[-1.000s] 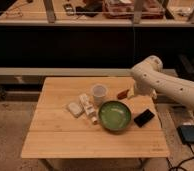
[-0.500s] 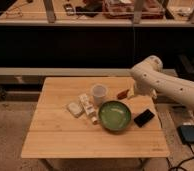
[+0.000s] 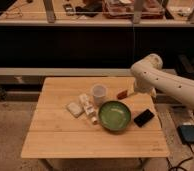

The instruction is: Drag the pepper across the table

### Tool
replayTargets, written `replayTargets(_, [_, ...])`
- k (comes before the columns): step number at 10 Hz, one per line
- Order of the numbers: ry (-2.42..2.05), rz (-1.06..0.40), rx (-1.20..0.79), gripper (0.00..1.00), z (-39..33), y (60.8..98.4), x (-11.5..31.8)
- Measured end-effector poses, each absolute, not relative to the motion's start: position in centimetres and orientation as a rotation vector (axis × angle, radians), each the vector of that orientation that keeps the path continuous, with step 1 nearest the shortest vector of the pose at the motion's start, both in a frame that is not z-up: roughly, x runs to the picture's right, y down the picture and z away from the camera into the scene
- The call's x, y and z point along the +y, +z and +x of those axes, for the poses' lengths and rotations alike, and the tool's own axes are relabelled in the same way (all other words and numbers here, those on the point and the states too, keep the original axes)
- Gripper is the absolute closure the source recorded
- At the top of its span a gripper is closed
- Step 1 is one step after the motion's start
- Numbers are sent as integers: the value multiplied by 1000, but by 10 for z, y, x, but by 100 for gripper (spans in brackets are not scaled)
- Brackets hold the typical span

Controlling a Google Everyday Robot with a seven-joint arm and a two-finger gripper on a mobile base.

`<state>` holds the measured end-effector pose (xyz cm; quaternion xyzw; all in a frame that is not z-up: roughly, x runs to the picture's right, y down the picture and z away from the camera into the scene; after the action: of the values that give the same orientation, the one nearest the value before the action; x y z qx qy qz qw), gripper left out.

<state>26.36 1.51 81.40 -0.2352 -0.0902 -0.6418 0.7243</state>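
Note:
The pepper (image 3: 122, 94) is a small reddish-brown item lying on the light wooden table (image 3: 65, 135), towards the far right, between the white cup and my arm. My gripper (image 3: 133, 92) hangs down from the white arm (image 3: 155, 80) that reaches in from the right. It sits just to the right of the pepper. I cannot tell whether it touches the pepper.
A green bowl (image 3: 114, 115) stands just in front of the pepper. A white cup (image 3: 99, 92) is to its left, with small white blocks (image 3: 75, 108) beyond. A black phone (image 3: 144, 117) lies by the bowl. A grey-blue box (image 3: 189, 133) is on the floor at right.

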Motion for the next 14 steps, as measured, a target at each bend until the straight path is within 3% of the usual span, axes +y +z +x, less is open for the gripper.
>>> replayTargets(6, [-1088,-571,-273,20,229,898,-16])
replayTargets(9, [-1062,-577,-286,20,229,902,-13])
replayTargets(14, [-930,-560,-377,20,244,942,18])
